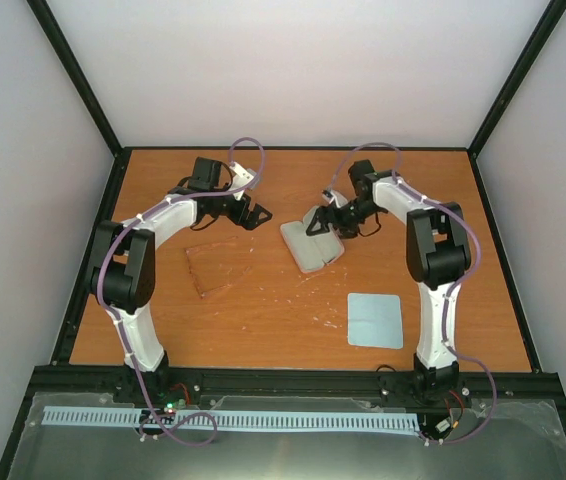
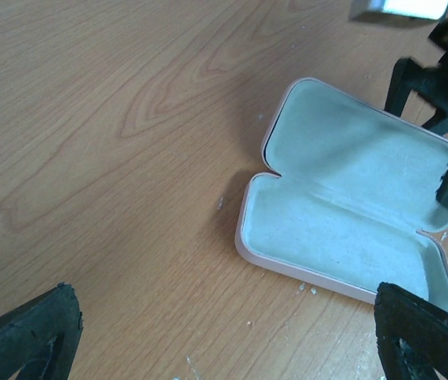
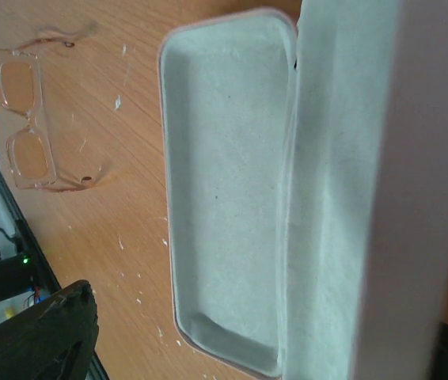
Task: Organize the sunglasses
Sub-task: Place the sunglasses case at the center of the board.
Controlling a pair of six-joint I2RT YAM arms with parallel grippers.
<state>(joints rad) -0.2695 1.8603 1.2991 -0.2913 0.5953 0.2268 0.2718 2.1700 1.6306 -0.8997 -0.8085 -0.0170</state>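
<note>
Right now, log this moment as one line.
case open, empty | sunglasses on table, outside case | cloth flat, apart | left gripper open, empty | right gripper open at case lid

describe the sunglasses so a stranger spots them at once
On the wooden table, look left of the open pink case. The sunglasses lie there: thin, see-through amber frames nearly matching the wood, unlike the solid case or blue cloth.

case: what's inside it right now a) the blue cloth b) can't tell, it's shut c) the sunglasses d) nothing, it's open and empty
D: the case lies open with bare lining, the sunglasses lie on the table beside it, and the cloth lies apart.
</note>
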